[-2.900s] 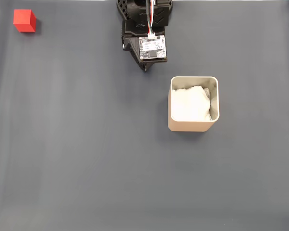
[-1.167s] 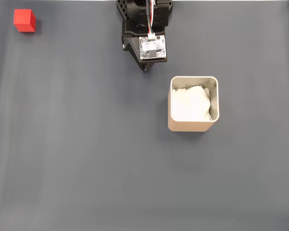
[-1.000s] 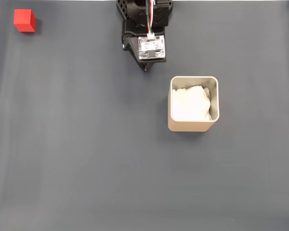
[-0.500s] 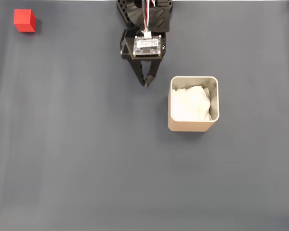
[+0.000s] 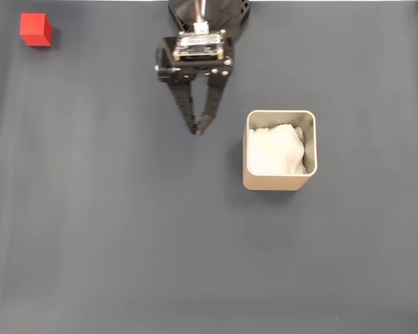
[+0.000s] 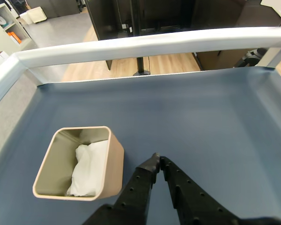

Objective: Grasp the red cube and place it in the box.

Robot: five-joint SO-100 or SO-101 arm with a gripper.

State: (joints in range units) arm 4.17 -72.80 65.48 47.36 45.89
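Gripper closed and empty beside the box, far from the red cube.

In the fixed view the gripper (image 5: 198,129) is seen with its two fingers drawn together to touching tips, nothing held between them. The box (image 5: 279,182), with white padding (image 5: 275,149) inside, is placed just right of the fingertips; in the wrist view it (image 6: 114,166) is found just left of them. The red cube (image 5: 35,30) is set well apart, up and left of the fingers, on the dark mat (image 5: 125,229).
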